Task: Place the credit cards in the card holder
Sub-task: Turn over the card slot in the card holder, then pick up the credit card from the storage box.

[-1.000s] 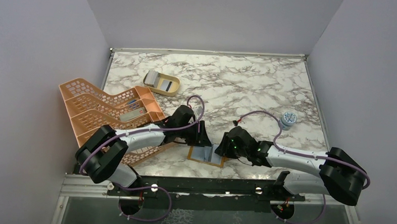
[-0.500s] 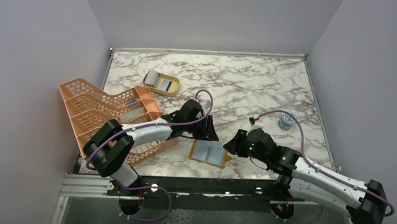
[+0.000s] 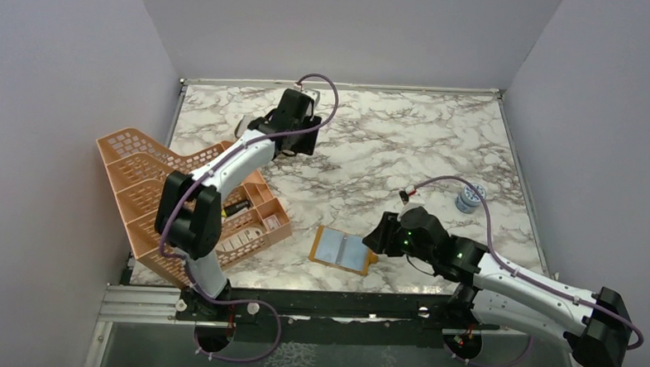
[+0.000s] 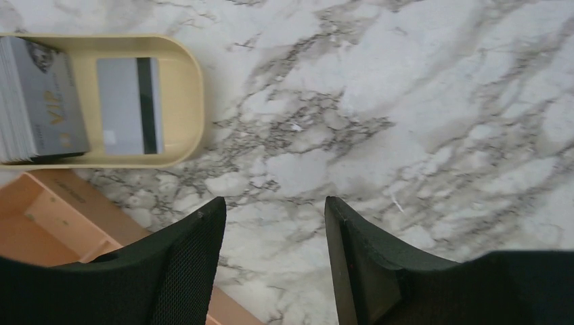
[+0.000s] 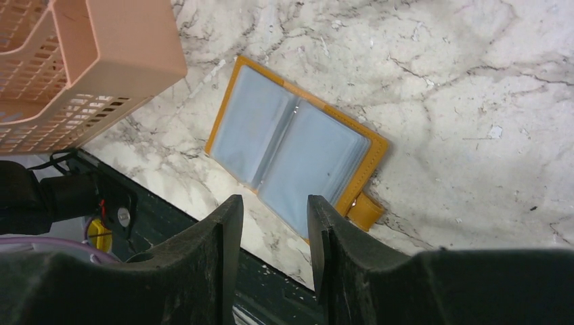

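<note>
The card holder (image 3: 342, 250) lies open on the marble near the front edge, mustard-orange outside, pale grey-blue pockets (image 5: 294, 145) facing up, its snap tab (image 5: 365, 210) sticking out to the side. My right gripper (image 5: 273, 200) hovers open just over its near edge, holding nothing. The credit cards sit in a tan oval dish (image 4: 189, 88) at the back: a stack (image 4: 40, 108) and one single card (image 4: 128, 105) with a dark stripe. My left gripper (image 4: 274, 203) hangs open over bare marble beside the dish, empty. In the top view the left gripper (image 3: 297, 141) covers most of that dish (image 3: 243, 126).
A big peach lattice rack (image 3: 180, 194) stands at the left, its corner close to the card holder (image 5: 81, 61). A small round blue-white container (image 3: 471, 196) sits at the right. The black front rail (image 5: 203, 230) runs just in front of the card holder.
My left arm swung away from the card holder to the far dish, its jaws spreading wider. The right arm drew back slightly toward the right. The card holder now lies uncovered and open.
</note>
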